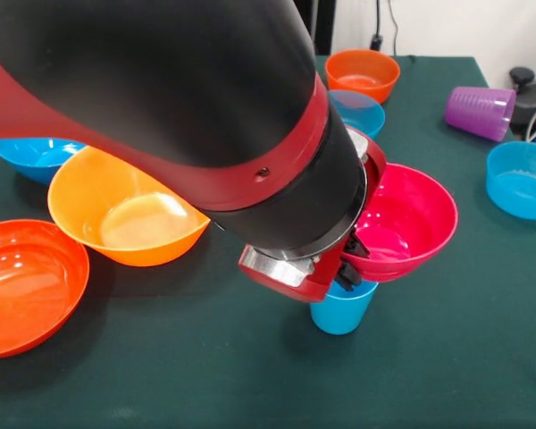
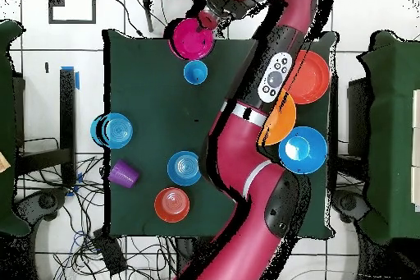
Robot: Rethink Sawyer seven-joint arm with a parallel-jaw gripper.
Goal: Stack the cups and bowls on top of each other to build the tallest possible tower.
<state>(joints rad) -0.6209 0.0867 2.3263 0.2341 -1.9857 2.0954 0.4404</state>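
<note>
My gripper (image 1: 353, 261) is shut on the near rim of the magenta-pink bowl (image 1: 404, 222) and holds it tilted in the air on the near side of the light blue cup (image 1: 342, 309), which stands upright on the green table. In the front view the bowl's base overlaps the cup's mouth; I cannot tell if they touch. In the overhead view the pink bowl (image 2: 193, 37) shows apart from the blue cup (image 2: 195, 71), with the gripper (image 2: 210, 20) at the bowl's edge. The purple cup (image 1: 480, 113) lies on its side at the far right.
A small orange bowl (image 1: 362, 73) and a small blue bowl (image 1: 359, 113) sit behind the arm. A blue bowl (image 1: 521, 179) sits at the right. The yellow-orange bowl (image 1: 125, 213), red-orange bowl (image 1: 27, 286) and large blue bowl (image 1: 31, 156) crowd the left.
</note>
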